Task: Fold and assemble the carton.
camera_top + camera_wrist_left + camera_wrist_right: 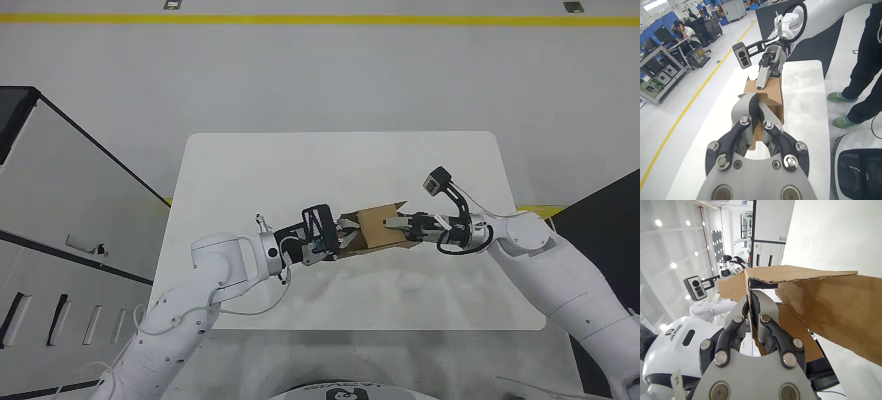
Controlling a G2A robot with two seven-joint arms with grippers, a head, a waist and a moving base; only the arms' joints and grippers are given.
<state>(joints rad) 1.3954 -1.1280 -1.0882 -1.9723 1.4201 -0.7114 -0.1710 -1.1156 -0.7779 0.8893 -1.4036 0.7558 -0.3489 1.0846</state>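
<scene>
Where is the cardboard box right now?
In the top view the carton is over the middle of the white table, clamped between the left gripper at one end and the right gripper at the other.

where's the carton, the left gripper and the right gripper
carton (378,228): top view, on its brown top panel.
left gripper (755,101): left wrist view, between its fingertips, shut on the carton.
right gripper (751,298): right wrist view, between its fingertips, shut on the carton.
</scene>
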